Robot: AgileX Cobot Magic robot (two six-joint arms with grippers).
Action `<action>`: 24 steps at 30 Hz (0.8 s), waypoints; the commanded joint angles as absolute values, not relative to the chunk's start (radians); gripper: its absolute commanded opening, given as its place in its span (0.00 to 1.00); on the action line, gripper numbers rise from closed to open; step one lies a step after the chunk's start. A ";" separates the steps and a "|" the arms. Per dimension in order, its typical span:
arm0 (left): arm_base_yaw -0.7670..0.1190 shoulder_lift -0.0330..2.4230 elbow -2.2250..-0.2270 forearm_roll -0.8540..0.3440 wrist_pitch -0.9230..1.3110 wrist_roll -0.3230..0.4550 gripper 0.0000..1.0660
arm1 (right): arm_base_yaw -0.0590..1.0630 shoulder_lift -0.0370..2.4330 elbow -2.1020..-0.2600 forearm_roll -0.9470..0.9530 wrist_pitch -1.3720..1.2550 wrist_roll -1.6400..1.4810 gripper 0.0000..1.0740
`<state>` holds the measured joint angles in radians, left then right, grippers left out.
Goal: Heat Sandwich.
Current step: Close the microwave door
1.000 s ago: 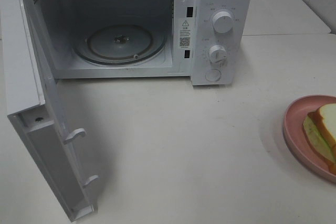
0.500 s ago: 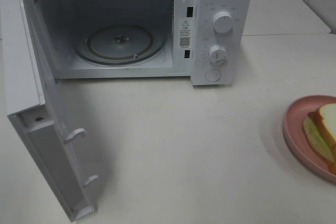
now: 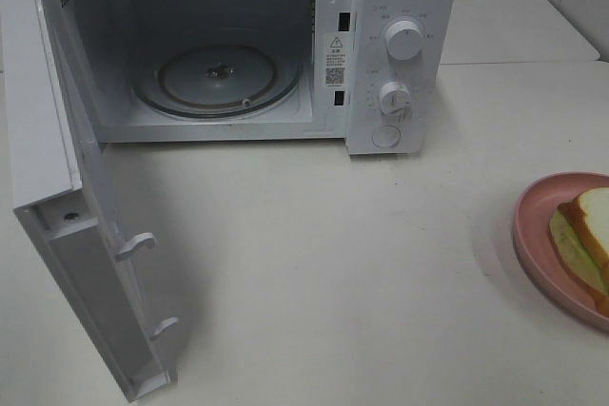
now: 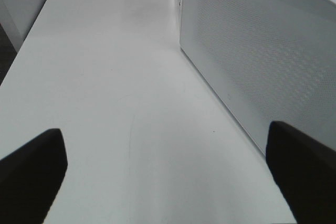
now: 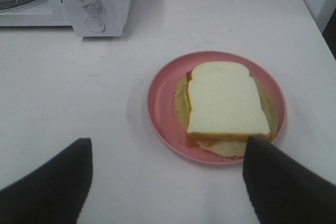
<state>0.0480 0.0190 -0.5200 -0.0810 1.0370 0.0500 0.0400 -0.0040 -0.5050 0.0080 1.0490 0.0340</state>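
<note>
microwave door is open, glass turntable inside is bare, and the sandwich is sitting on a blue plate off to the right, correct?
Almost. The plate is pink, not blue; the right wrist view shows it plainly, with the sandwich lying on it. The rest holds: in the exterior high view the microwave door stands open, the glass turntable is bare, and the plate sits off to the right.

Through the left wrist camera we see our two dark fingers (image 4: 31,174) spread wide apart with nothing between them, above a bare white surface (image 4: 115,93), and beside us stands the white microwave door (image 4: 252,61), its panel covered in a fine dotted mesh.
</note>
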 commanded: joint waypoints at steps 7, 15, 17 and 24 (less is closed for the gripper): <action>0.042 0.123 -0.536 -0.077 0.891 0.040 0.77 | 0.031 -0.030 -0.505 0.011 1.037 0.026 0.71; 0.042 0.232 -0.500 -0.075 0.762 0.042 0.29 | 0.031 -0.030 -0.505 0.011 1.037 0.026 0.71; 0.042 0.294 -0.472 -0.075 0.691 0.042 0.15 | 0.031 -0.030 -0.505 0.011 1.037 0.026 0.71; 0.042 0.419 -0.433 -0.076 0.520 0.042 0.00 | 0.031 -0.030 -0.505 0.011 1.037 0.026 0.71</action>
<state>0.0480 0.4120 -0.4370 -0.0730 0.5520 0.0470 0.0400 -0.0040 -0.5050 0.0080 1.0490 0.0340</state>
